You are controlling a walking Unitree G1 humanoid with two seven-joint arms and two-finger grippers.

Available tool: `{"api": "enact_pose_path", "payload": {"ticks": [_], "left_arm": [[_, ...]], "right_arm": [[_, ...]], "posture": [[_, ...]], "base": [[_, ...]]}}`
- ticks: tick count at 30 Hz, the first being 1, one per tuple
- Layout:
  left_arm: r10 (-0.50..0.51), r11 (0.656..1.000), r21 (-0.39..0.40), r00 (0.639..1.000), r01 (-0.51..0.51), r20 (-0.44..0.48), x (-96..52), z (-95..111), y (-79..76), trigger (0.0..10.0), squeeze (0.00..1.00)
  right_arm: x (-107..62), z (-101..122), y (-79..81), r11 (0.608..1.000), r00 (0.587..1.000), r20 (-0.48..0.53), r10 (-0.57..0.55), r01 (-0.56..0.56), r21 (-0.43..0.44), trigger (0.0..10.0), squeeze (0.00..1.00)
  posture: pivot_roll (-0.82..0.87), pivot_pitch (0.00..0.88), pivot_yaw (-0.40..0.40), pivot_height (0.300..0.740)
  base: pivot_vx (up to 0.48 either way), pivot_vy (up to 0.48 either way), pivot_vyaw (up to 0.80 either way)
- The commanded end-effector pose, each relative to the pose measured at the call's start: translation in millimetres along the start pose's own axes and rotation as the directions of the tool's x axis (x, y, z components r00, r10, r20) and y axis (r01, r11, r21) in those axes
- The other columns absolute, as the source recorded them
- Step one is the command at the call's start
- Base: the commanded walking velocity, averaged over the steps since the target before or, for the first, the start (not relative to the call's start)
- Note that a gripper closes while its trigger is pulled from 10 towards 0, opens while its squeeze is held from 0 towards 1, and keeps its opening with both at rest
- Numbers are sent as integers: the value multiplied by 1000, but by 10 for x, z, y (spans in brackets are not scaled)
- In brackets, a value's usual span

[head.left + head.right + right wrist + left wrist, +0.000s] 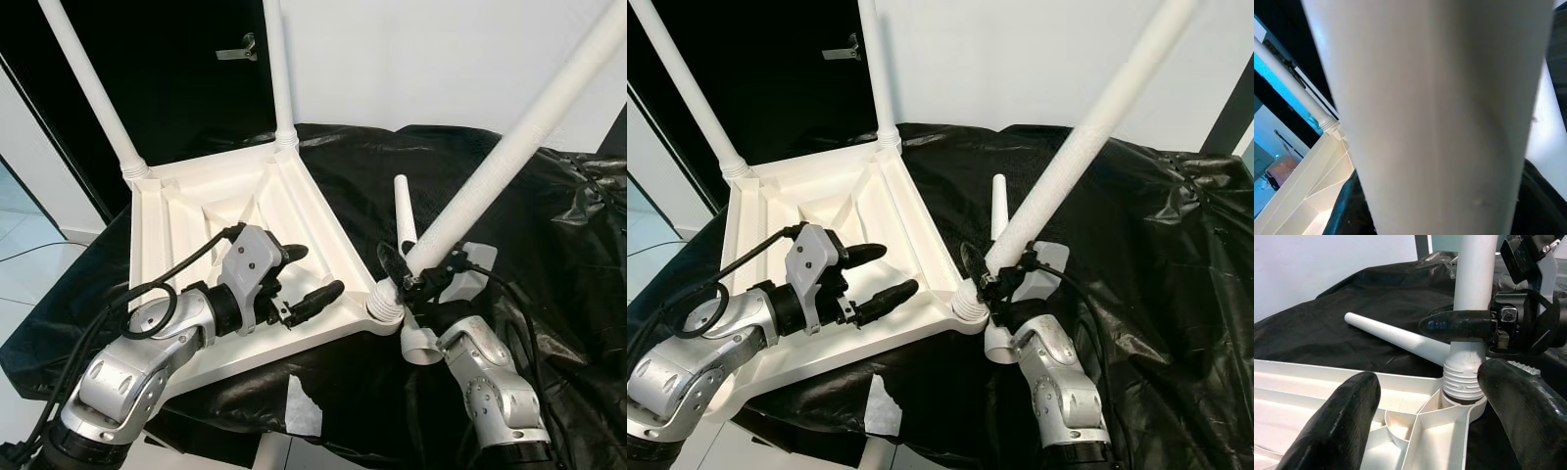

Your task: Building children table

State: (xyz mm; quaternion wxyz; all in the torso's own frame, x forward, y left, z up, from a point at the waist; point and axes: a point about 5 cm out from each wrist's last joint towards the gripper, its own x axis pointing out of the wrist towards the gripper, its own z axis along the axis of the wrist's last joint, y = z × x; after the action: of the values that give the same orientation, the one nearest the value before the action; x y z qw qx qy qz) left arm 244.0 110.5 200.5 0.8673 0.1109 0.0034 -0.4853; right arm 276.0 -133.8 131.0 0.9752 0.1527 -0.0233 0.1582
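Right hand (pixel 409 274): near right, clamped on the third leg (pixel 509 147) just above its threaded end.
Left hand (pixel 299 279): near left, fingers spread and empty, hovering over the tabletop's underside, pointing at the near-right corner.
Tabletop (pixel 171 220): white plastic, upside down on the black-draped surface (pixel 549 255), ribs facing up.
Third leg: leaning up to the right, its threads partly out of the corner socket (pixel 384 305); I judge it not yet screwed home.
Spare leg (pixel 403 211): lying on the cloth just behind that corner.
Far legs (pixel 279 69): two, upright in the far corners.
Handling: likely light, stiff, smooth; grip low near the threads, brace the tabletop against turning.
Hidden: tops of the legs cut off; thread depth unclear; the right wrist view is too close to read.
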Motion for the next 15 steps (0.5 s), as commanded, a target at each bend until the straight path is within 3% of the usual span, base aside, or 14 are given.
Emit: {"api": "enact_pose_path", "payload": {"ticks": [1, 2, 3, 5, 7, 15], "left_arm": [[-64, 998, 29, 998, 64, 8, -27, 62, -11, 10000, 0], [-64, 998, 29, 998, 64, 8, -27, 62, -11, 10000, 0], [-64, 998, 30, 998, 64, 9, -26, 66, -9, 10000, 0], [-64, 997, 32, 998, 64, 11, -24, 72, -5, 10000, 0], [-63, 997, 34, 998, 63, 11, -26, 78, 1, 10000, 0], [-61, 998, 35, 998, 60, 12, -44, 88, 11, 10000, 0]], "right_arm": [[-108, -313, -92, 994, 984, -168, -54, 37, -103, 10000, 0], [-108, -313, -92, 994, 984, -168, -54, 37, -103, 10000, 0], [-111, -333, -61, 981, 983, -181, -28, -8, -192, 10000, 0], [-117, -365, -17, 954, 979, -203, 8, -69, -292, 10000, 0], [-131, -403, 10, 932, 973, -228, 33, -113, -346, 10000, 0], [-173, -464, 42, 906, 962, -267, 64, -168, -388, 10000, 0]], "posture": [[33, 0, 43, 740], [33, 0, 43, 740], [32, 0, 44, 740], [32, 0, 45, 740], [33, 0, 45, 740], [36, 0, 48, 740]], "base": [[0, 0, 0], [0, 0, 0], [0, 0, 0], [0, 0, 0], [0, 0, 0], [0, 0, 0]]}}
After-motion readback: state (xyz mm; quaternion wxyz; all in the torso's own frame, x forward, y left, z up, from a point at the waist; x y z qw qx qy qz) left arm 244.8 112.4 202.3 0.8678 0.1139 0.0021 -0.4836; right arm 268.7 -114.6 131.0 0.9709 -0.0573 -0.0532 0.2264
